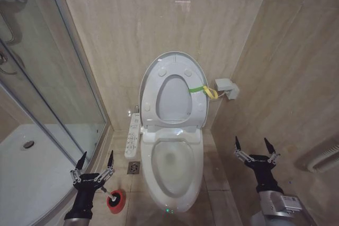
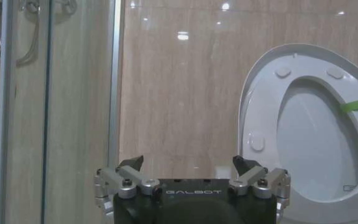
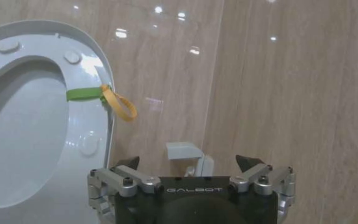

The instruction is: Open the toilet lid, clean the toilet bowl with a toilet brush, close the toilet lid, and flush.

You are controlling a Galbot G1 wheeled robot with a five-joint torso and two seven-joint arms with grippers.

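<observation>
Two hands hang low on either side of the toilet, both with fingers spread wide and gripping nothing. Seen from the head camera, the left hand [image 1: 96,161] hovers at the lower left, just above the red holder cup [image 1: 116,201] that stands on the tiled floor [image 1: 217,183] beside the base of the toilet, close to the glass shower door [image 1: 58,78]; the toilet brush [image 1: 107,190] rises from that cup as a thin white handle, near the base of the left hand's fingers but not between them. The right hand [image 1: 255,147] is held out over the floor to the right of the toilet bowl [image 1: 175,170], well apart from it. The toilet lid [image 1: 172,91] stands raised, leaning back against the beige tiled wall [image 1: 175,14], with its underside and small bumper pads facing forward and a yellow-green strap loop [image 1: 204,90] at its right edge. The bowl below it lies uncovered, a white oval basin with a small green light at its front. A white control panel [image 1: 132,135] runs along the bowl's left side, and a small floor drain [image 1: 133,167] sits just below it. A white box [image 1: 225,87] is fixed to the wall to the right of the lid. Each wrist camera shows its own hand, left [image 2: 188,163] and right [image 3: 188,161], pointing at the wall with the raised lid off to one side.
</observation>
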